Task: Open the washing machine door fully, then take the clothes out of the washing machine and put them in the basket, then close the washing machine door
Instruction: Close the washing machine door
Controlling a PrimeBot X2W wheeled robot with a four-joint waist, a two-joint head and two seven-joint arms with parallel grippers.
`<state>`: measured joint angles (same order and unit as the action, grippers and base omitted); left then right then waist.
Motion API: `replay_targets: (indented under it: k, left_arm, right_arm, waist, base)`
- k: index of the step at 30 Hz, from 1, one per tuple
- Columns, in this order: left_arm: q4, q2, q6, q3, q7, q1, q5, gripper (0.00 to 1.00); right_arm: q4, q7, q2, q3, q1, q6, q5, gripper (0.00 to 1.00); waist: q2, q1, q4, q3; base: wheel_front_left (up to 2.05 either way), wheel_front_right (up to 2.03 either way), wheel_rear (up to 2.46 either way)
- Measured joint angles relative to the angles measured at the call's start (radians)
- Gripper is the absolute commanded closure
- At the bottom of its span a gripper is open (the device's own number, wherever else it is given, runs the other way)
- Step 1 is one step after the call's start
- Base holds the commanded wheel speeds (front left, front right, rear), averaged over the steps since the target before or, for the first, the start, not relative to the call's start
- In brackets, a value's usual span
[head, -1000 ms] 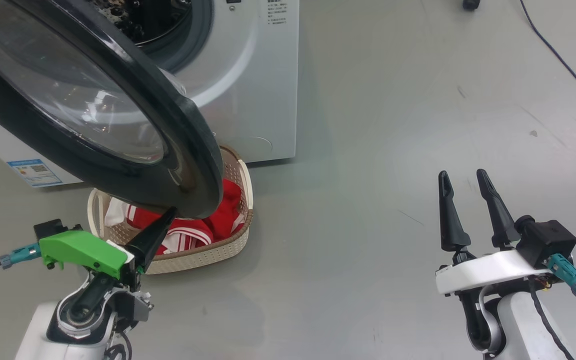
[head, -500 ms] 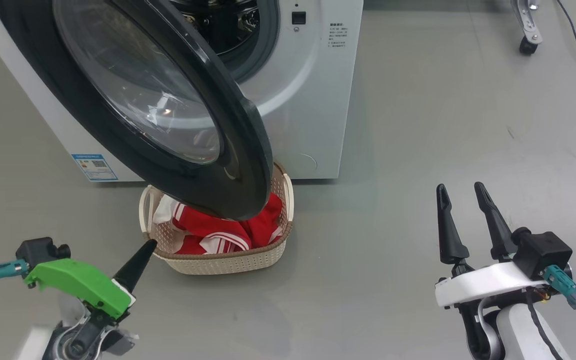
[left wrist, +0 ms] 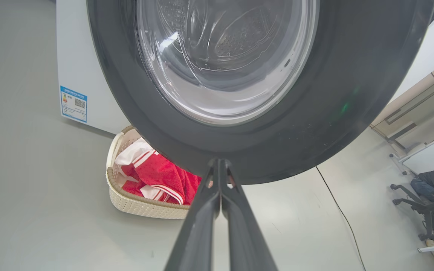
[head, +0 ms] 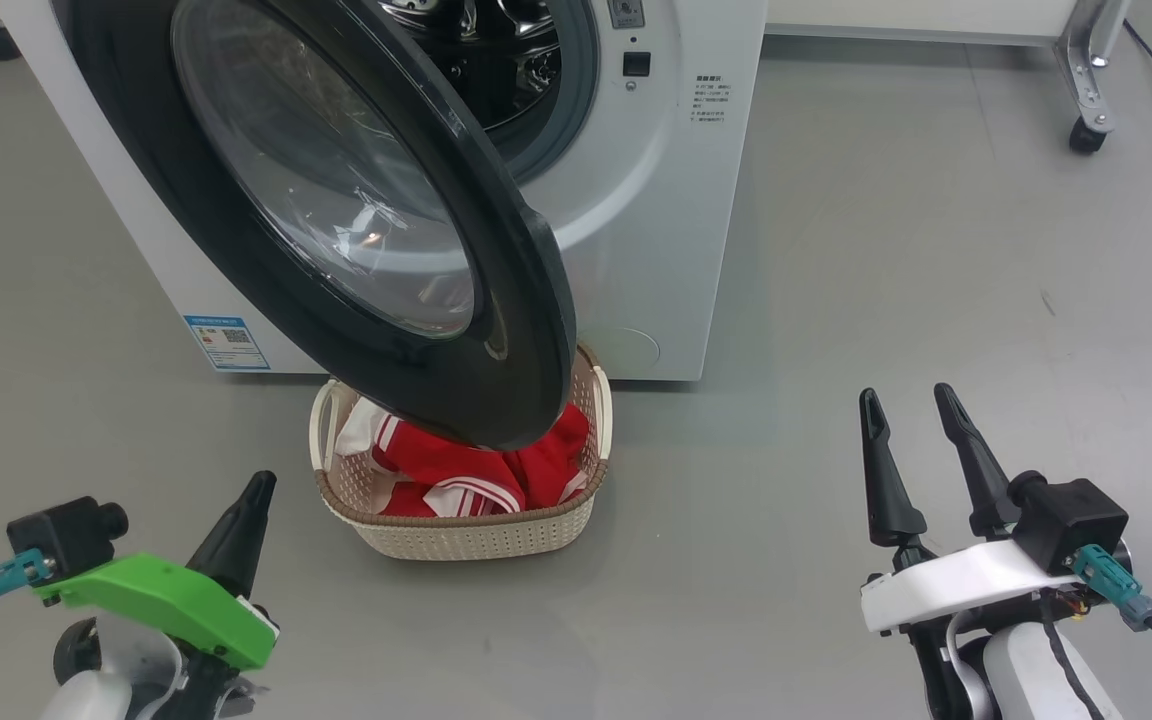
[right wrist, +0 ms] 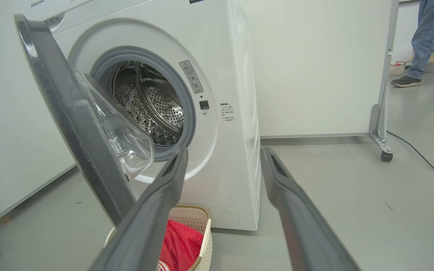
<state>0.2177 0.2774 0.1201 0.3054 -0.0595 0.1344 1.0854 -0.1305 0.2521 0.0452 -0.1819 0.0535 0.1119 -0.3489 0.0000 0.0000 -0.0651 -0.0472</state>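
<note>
clothes (head: 466, 470) lie in the basket (head: 466, 537) on the floor (head: 836, 250) by the washing machine (head: 676, 200), and the open washing machine door (head: 511, 375) hangs up ahead of the left gripper (head: 258, 488), fingers pressed together, while the right gripper (head: 904, 395), fingers wide, is far off.

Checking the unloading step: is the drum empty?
Empty as far as visible: the drum shows bare steel, and the clothes lie in the basket.

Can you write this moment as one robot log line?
washing machine door ajar | clothes in basket | drum looks empty | left gripper shut, off the door | right gripper open, empty | next: close door
</note>
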Motion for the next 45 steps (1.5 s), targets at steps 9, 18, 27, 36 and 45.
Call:
replay_targets:
  k: [9,18,27,36,45]
  left_arm:
    - [-0.009,0.031,0.000,0.035,0.166,0.000,-0.187,1.00]
    - [0.005,0.031,-0.001,0.046,0.311,-0.002,-0.320,1.00]
    - [0.021,0.014,-0.028,0.043,0.311,-0.014,-0.387,0.00]
    - [0.021,-0.010,-0.042,0.025,0.312,-0.014,-0.447,0.00]
    - [-0.009,-0.048,-0.044,-0.021,0.312,-0.014,-0.498,0.00]
  right_arm:
    - [0.001,0.000,0.000,0.009,-0.004,0.000,0.001,0.00]
    - [0.001,0.000,0.000,0.001,-0.004,0.001,0.001,0.00]
    - [0.001,0.000,0.000,0.001,-0.004,0.001,0.001,0.00]
    - [0.001,0.000,0.000,-0.003,-0.004,0.001,0.001,0.00]
    - [0.000,0.000,0.000,-0.002,-0.004,0.001,0.001,0.00]
  waist:
    - [0.0000,0.0000,-0.023,0.000]
    - [0.0000,0.0000,-0.037,-0.001]
    - [0.0000,0.0000,-0.045,-0.005]
    - [0.0001,0.0000,-0.042,-0.008]
    - [0.0000,0.0000,-0.043,-0.004]
  base:
    - [0.00,0.00,0.00]
    - [0.00,0.00,0.00]
    - [0.00,0.00,0.00]
    - [0.00,0.00,0.00]
    - [0.00,0.00,0.00]
